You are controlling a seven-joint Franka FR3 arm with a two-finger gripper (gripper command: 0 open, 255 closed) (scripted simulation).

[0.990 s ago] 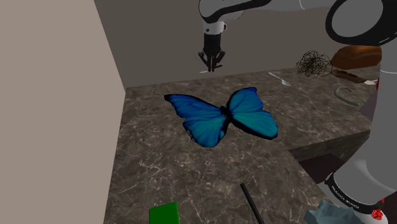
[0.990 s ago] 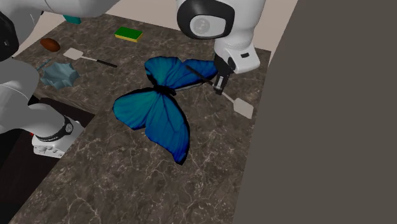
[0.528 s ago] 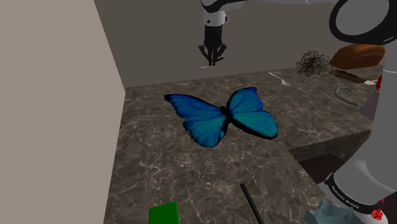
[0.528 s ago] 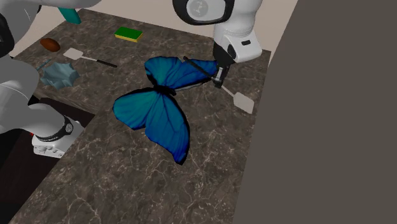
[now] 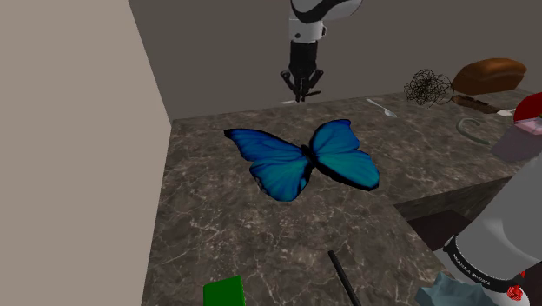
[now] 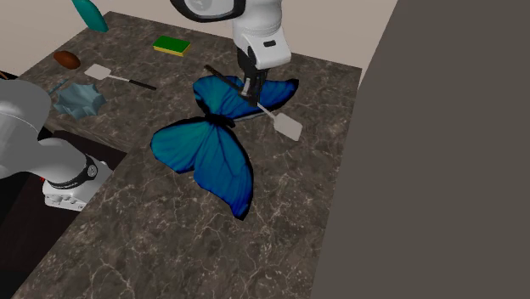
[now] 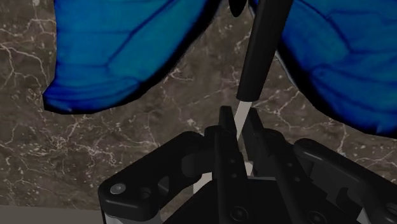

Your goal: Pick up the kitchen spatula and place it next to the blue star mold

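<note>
A black gripper is clamped shut on the thin neck of a kitchen spatula. It holds the spatula in the air over one wing of a large blue butterfly at the middle of a dark marbled counter. One blue star mold lies near the counter's edge by the arm's base; its contents cannot be made out. A second spatula lies just beside the mold. One green and yellow sponge sits near a corner. Plain walls rise along two edges.

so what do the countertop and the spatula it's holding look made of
Countertop: dark stone, probably marble, going by its pale veins. Spatula: matt black handle, perhaps plastic; flat pale grey blade, material unclear.
</note>
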